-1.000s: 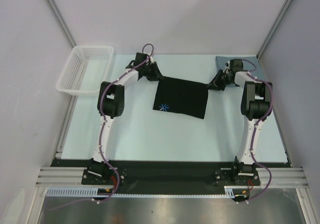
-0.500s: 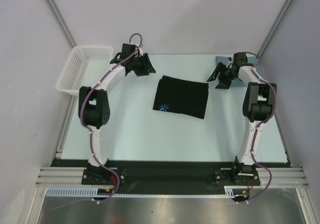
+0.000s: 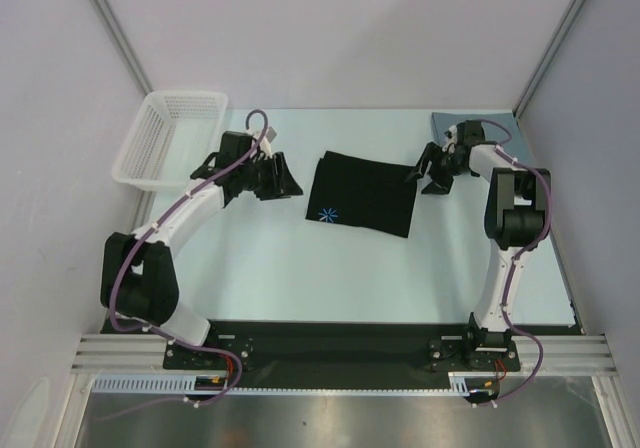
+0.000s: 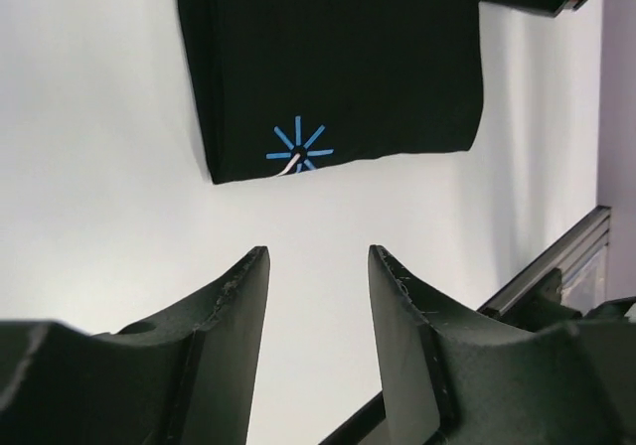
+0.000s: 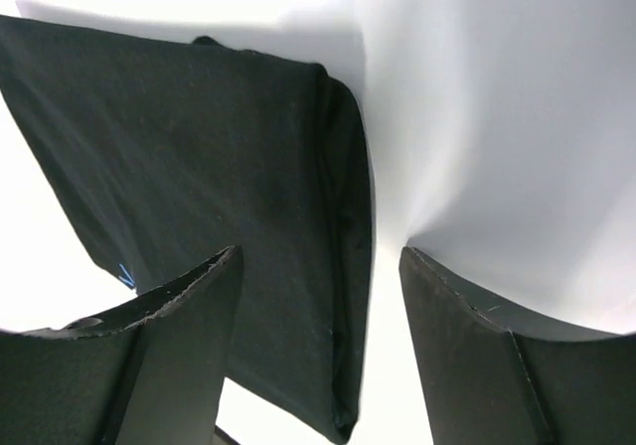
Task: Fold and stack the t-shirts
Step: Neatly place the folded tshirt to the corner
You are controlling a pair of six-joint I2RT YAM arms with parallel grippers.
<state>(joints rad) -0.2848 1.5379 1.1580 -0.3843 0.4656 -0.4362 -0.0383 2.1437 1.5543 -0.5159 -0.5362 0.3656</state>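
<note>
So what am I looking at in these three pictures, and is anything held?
Two robot arms are bolted to the near edge of a table. One picture looks down from above; the other two come from a camera on each wrist, so the dark prongs are that arm's own tool. The left tool and right tool are both open and hold nothing. Between them lies a folded black t-shirt. A grey-blue cloth sits at the far right corner, a white basket far left.
</note>
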